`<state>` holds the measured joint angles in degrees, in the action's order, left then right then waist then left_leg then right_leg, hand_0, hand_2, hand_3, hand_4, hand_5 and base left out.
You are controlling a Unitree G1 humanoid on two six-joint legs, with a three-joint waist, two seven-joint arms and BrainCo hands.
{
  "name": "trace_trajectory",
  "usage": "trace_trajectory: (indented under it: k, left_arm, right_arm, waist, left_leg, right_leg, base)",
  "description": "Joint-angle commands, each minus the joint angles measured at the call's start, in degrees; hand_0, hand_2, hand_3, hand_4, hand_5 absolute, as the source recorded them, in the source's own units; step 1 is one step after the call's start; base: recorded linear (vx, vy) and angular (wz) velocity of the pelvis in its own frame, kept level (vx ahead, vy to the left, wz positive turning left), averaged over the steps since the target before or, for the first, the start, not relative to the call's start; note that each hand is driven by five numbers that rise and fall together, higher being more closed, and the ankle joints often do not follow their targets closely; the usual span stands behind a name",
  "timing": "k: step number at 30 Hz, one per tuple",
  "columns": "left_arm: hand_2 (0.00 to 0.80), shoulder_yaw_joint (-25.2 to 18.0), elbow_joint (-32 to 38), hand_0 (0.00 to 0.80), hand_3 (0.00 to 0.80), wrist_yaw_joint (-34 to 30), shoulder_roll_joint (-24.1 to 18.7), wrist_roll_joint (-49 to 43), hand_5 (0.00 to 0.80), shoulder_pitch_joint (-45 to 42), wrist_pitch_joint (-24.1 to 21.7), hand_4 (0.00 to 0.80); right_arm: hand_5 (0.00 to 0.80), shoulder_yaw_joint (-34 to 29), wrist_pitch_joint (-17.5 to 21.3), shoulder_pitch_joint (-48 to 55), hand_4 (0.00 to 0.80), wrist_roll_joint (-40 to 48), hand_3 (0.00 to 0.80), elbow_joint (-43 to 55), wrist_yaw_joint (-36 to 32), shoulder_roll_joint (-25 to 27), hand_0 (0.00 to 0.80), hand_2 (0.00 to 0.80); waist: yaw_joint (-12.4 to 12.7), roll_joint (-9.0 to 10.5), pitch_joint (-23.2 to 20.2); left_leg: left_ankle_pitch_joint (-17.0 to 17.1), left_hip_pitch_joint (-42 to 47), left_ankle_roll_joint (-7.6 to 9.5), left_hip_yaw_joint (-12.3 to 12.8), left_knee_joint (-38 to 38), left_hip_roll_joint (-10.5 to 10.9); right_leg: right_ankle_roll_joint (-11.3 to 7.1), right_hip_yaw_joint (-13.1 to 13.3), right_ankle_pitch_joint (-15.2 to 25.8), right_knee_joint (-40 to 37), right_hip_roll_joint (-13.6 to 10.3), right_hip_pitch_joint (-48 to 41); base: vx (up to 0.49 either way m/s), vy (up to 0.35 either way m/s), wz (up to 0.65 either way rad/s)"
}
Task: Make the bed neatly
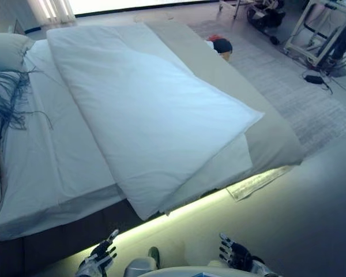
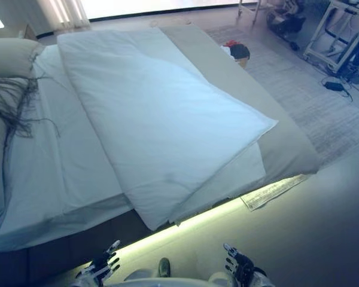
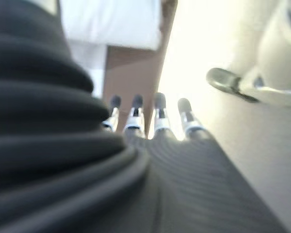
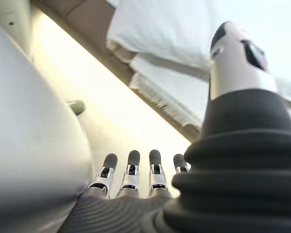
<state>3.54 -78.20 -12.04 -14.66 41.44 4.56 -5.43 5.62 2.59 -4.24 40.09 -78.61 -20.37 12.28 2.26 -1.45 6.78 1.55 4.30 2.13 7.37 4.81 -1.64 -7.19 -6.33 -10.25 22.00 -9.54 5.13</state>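
Left hand (image 1: 98, 258), silver fingers w/ dark tips, dark ribbed cover on back and wrist: low at lower left of head views, fingers straight and spread, holding nothing. Left wrist view confirms fingers (image 3: 159, 114) extended in a row. Right hand (image 1: 236, 254), same build: low at lower right, fingers (image 4: 131, 172) straight, thumb (image 4: 235, 58) upright and apart, nothing held.

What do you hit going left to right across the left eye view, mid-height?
Dark fringed throw → white sheet → folded white duvet → beige bed cover → grey rug. Both hands hang low in front of the bed, left hand and right hand, fingers straight, holding nothing.
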Motion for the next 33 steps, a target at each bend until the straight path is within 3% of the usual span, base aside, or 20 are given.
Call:
trace_trajectory:
  k: [1,4,8,10,14,17,18,21,24,27,29,30,33]
  left_arm:
    - [0.000,-0.3,0.1,0.000,0.000,0.0,-0.3,0.9,0.000,1.8,-0.6,0.000]
    - [0.000,-0.2,0.4,0.000,0.000,0.4,0.1,2.5,0.000,2.1,-0.4,0.000]
    - [0.000,-2.4,-0.7,0.000,0.000,1.1,1.2,0.5,0.000,-1.3,-1.2,0.000]
    - [0.000,-3.2,-0.8,0.000,0.000,1.8,1.2,0.2,0.000,-3.3,-0.9,0.000]
    - [0.000,-4.7,-3.3,0.000,0.000,1.0,0.8,-1.5,0.000,-4.9,-1.5,0.000]
    - [0.000,-4.5,-3.5,0.000,0.000,-0.9,1.4,-1.9,0.000,-4.1,-2.4,0.000]
    - [0.000,-3.4,-2.7,0.000,0.000,-1.2,1.9,-2.8,0.000,-3.2,-2.2,0.000]
    - [0.000,0.1,-0.6,0.000,0.000,-2.2,2.7,-3.2,0.000,-1.4,-1.6,0.000]
    - [0.000,1.2,0.3,0.000,0.000,-1.5,2.1,-4.0,0.000,-1.2,-2.0,0.000]
    - [0.000,0.7,1.0,0.000,0.000,-1.7,0.7,-2.0,0.000,-0.8,-2.9,0.000]
    - [0.000,0.8,2.6,0.000,0.000,-3.5,-0.3,1.4,0.000,0.5,-4.2,0.000]
    - [0.000,1.9,4.2,0.000,0.000,-5.7,-1.1,6.0,0.000,2.0,-5.6,0.000]
    - [0.000,2.9,8.5,0.000,0.000,-8.2,-2.4,13.2,0.000,5.8,-5.9,0.000]
  right_arm:
    - [0.000,0.6,1.4,-1.3,0.000,3.1,0.000,0.0,0.0,0.3,0.000,0.000]
    - [0.000,-1.1,2.1,-2.3,0.000,2.9,0.000,0.9,2.6,0.8,0.000,0.000]
    - [0.000,-2.3,2.3,-2.3,0.000,2.1,0.000,0.6,4.3,1.0,0.000,0.000]
    - [0.000,-1.5,2.6,-2.4,0.000,2.4,0.000,1.1,4.4,0.7,0.000,0.000]
    - [0.000,-0.9,3.3,-3.7,0.000,8.2,0.000,2.1,0.8,0.7,0.000,0.000]
    - [0.000,-2.0,4.7,-2.8,0.000,9.0,0.000,2.0,1.0,1.0,0.000,0.000]
    - [0.000,-2.7,6.6,-2.2,0.000,9.3,0.000,1.9,2.2,1.2,0.000,0.000]
    - [0.000,-4.0,6.9,-2.5,0.000,13.7,0.000,3.2,3.6,1.8,0.000,0.000]
    - [0.000,-5.6,4.9,-3.6,0.000,20.9,0.000,4.9,2.9,2.1,0.000,0.000]
    - [0.000,-7.0,2.8,-5.1,0.000,24.4,0.000,4.9,4.8,2.6,0.000,0.000]
    - [0.000,-7.2,3.8,-8.3,0.000,27.9,0.000,5.7,7.9,3.5,0.000,0.000]
    - [0.000,-7.7,4.9,-11.2,0.000,31.2,0.000,5.8,8.7,4.6,0.000,0.000]
    - [0.000,-8.8,4.3,-17.5,0.000,34.8,0.000,5.9,10.5,8.0,0.000,0.000]
  waist:
    - [-1.5,1.34,2.8]
    - [-3.2,1.18,3.9]
    - [-2.4,2.44,2.5]
    - [-1.7,3.26,1.6]
    - [-0.4,3.92,0.3]
    - [-1.1,3.47,-0.6]
    - [-1.4,3.34,-0.5]
    - [-1.3,2.46,0.6]
    - [-0.8,2.09,1.7]
    - [-0.5,1.97,3.3]
    - [0.2,1.60,6.1]
    - [0.5,1.09,9.5]
    - [1.0,-0.17,13.9]
  left_leg:
    - [-1.6,-4.2,-2.21,-1.0,-4.0,2.3]
    - [-6.2,-0.7,-2.58,-2.7,-4.9,1.7]
    - [-10.2,1.6,-3.66,-4.5,-10.2,-0.2]
    - [-9.7,2.8,-4.43,-4.8,-10.6,-2.5]
    - [-5.3,4.3,-6.03,-3.8,-9.1,-6.6]
    - [-1.2,2.8,-7.64,1.4,-9.1,-8.5]
    - [-1.5,1.8,-7.92,4.2,-10.0,-8.5]
    - [-2.3,-0.6,-8.05,6.6,-8.7,-7.4]
    - [-2.2,-1.0,-7.56,4.6,-7.9,-6.9]
    - [-3.0,-2.3,-7.37,4.4,-10.1,-7.5]
    - [-3.6,-6.8,-7.40,3.3,-13.8,-7.7]
    - [-4.2,-12.5,-7.30,2.2,-18.0,-7.7]
    - [-5.5,-24.4,-7.45,0.6,-25.8,-7.6]
  right_leg:
    - [-0.54,-1.3,17.0,-16.5,-0.9,4.7]
    - [-1.71,1.1,20.0,-24.6,-2.8,8.1]
    - [-2.06,2.9,18.2,-16.8,-5.3,3.9]
    - [-2.41,1.5,16.7,-16.3,-4.6,1.8]
    - [-0.37,-2.6,14.4,-17.3,-1.8,-1.4]
    - [0.81,-6.5,13.1,-19.1,-0.4,-4.4]
    - [0.98,-8.9,12.5,-19.3,-0.8,-5.6]
    - [0.43,-11.6,11.4,-17.5,-1.8,-5.9]
    - [0.27,-11.2,10.2,-14.1,-1.9,-4.6]
    - [0.01,-11.1,9.5,-11.2,-2.8,-2.2]
    - [0.23,-10.8,9.0,-9.2,-3.6,1.0]
    - [0.49,-9.8,8.8,-6.1,-4.4,6.1]
    - [1.03,-8.0,7.7,1.3,-6.4,17.2]
  base:
    - [0.214,-0.231,0.41]
    - [0.356,-0.226,0.48]
    - [0.407,-0.341,1.11]
    - [0.370,-0.429,1.01]
    - [0.244,-0.358,0.08]
    - [0.161,-0.176,0.28]
    - [0.098,-0.091,0.66]
    - [0.033,-0.006,0.82]
    - [0.074,-0.033,0.52]
    - [0.027,-0.085,0.28]
    - [-0.236,-0.103,0.01]
    - [-0.428,-0.132,0.00]
    - [-0.357,-0.080,-0.01]
